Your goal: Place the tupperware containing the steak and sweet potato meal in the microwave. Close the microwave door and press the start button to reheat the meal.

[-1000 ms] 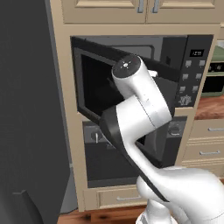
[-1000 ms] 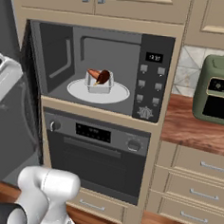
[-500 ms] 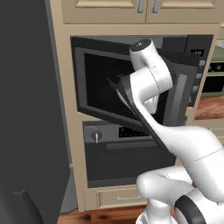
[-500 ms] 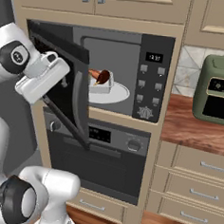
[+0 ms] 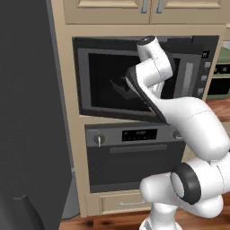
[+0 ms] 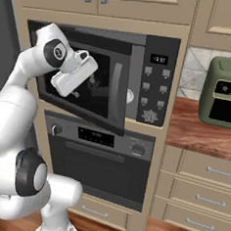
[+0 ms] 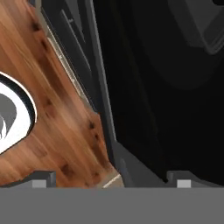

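Microwave (image 6: 154,81): black casing, grey buttons on panel, small pale display digits. Microwave door (image 6: 90,86): dark grey frame, near-black glass, lighter grey vertical bar handle (image 6: 115,88). Oven (image 6: 99,160) below microwave: black front, grey knobs. Cabinets (image 6: 200,188) around microwave: beige, grey metal pulls. Worktop (image 6: 195,131) right of microwave: reddish-brown wood grain. Appliance (image 6: 226,94) on worktop: olive green, black front. Floor (image 7: 48,113): warm brown wood planks, darker knots. Arm (image 5: 188,121): white, dark joints. Wall behind worktop: pale tile, possibly patterned.

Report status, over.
End effector open, empty, against microwave door glass. Door nearly shut, not latched. Start button not pressed. Nothing blocking.
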Controlling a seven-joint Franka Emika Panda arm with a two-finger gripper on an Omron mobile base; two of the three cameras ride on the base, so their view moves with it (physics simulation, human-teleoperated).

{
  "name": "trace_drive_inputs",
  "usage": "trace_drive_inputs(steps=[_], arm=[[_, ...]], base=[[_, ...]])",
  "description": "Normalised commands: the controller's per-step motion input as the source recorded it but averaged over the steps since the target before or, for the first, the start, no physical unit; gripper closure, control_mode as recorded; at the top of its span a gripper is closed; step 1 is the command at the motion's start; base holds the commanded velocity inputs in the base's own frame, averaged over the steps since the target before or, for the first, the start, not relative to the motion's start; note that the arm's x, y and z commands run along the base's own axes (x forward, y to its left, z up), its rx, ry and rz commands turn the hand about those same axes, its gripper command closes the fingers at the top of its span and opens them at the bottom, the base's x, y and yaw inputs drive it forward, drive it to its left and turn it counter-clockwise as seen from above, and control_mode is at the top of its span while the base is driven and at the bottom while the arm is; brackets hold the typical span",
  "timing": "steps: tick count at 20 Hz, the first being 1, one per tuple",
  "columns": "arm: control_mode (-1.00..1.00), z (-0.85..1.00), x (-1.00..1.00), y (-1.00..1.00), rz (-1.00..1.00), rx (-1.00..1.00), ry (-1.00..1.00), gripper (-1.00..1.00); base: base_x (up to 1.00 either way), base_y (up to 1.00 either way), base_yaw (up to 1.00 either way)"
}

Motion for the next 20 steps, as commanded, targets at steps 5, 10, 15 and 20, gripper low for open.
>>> trace_drive_inputs(steps=[5, 10, 15, 20], arm=[[-1.0, -0.5, 0.88, -0.35, 0.0, 0.0, -0.38, -1.0], [-1.0, -0.08, 0.99, -0.23, 0.0, 0.0, -0.17, -1.0], [-1.0, 0.07, 1.0, -0.13, 0.0, 0.0, 0.02, -1.0], [-1.0, 0.14, 1.0, -0.12, 0.0, 0.0, 0.03, -1.0]], base=[[0.0, 0.0, 0.0], [0.0, 0.0, 0.0], [0.0, 0.0, 0.0], [0.0, 0.0, 0.0]])
